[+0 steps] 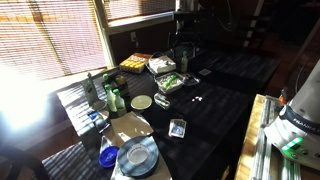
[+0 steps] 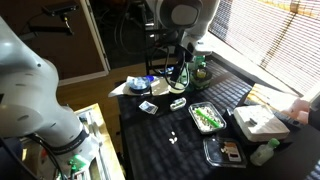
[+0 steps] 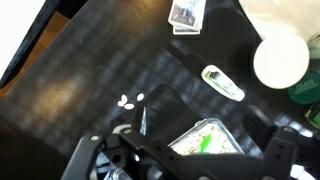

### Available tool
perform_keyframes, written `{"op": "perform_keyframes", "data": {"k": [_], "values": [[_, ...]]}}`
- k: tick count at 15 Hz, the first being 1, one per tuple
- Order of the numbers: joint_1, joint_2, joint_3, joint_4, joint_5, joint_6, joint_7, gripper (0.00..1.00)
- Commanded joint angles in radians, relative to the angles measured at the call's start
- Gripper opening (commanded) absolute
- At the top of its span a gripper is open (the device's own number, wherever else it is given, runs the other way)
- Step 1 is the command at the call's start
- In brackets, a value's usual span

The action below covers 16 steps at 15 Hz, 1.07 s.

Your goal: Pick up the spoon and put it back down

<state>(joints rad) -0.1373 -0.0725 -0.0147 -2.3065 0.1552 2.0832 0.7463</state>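
two fingers of hand [image 3: 190, 150] spread wide, empty (over matte black table [image 3: 80, 70]); glossy oval spoon [image 3: 222, 82] lies apart.

Dim room, harsh window glare (blurry).

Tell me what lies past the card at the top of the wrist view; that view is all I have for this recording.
Observer: A blue plate, near the end of the table.
Operator: And behind the gripper, below my frame?
Observer: A white box, just beyond the green tray.
Operator: Anything next to that box?
Observer: A yellow package, on the side toward the window.
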Motion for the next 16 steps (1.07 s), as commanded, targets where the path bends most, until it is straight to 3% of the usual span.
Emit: {"op": "perform_keyframes", "data": {"k": [1,9,16], "values": [[0.005,0.139,-0.033,0.082,0.013,0.098,0.153,1.00],[0.039,0.483,-0.130,0.262,0.010,0.367,0.495,1.00],[0.106,0.599,-0.245,0.344,-0.014,0.419,0.852,1.00]]}}
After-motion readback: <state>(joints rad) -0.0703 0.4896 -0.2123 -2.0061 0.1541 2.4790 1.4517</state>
